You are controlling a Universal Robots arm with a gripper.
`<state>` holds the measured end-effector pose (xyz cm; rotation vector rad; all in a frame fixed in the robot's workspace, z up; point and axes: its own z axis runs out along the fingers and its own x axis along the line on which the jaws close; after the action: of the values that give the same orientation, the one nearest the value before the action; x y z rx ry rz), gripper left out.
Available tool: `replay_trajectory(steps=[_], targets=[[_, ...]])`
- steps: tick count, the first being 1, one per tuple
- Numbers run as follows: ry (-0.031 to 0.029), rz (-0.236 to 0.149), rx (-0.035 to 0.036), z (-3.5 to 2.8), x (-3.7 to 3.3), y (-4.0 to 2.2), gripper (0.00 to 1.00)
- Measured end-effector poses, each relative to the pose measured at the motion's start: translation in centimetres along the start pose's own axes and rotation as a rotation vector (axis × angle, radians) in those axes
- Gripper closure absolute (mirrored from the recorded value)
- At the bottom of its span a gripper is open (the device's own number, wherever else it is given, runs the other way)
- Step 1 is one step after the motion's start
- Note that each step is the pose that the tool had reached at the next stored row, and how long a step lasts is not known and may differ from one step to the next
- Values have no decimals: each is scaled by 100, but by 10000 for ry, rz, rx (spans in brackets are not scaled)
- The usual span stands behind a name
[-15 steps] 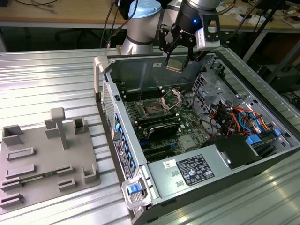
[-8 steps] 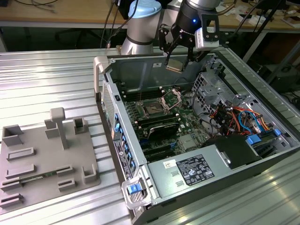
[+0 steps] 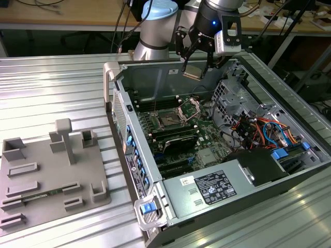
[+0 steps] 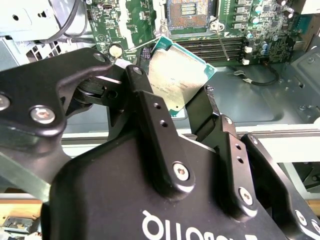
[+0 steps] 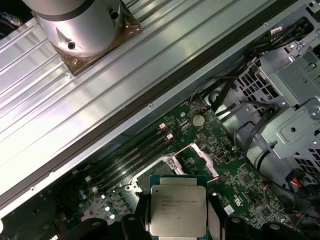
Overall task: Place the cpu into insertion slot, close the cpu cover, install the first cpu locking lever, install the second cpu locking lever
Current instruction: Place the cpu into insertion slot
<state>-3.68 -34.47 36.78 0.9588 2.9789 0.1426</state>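
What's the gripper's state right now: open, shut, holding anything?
Gripper: closed on the cpu, held in the air above the motherboard.

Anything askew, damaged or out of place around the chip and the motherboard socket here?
Nothing stands out. The small silver-grey square chip sits clamped between the fingers of the black gripper above the open computer case, slightly tilted in the exterior view. The square dark socket lies bare, its silver metal frame cover raised.
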Motion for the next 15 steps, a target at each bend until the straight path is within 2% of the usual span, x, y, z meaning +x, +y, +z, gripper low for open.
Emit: replay_trajectory(steps=[10, 15], targets=[[0, 6, 0, 0, 0, 0, 45], [-64, 707, -15, 3, 1, -1, 45]])
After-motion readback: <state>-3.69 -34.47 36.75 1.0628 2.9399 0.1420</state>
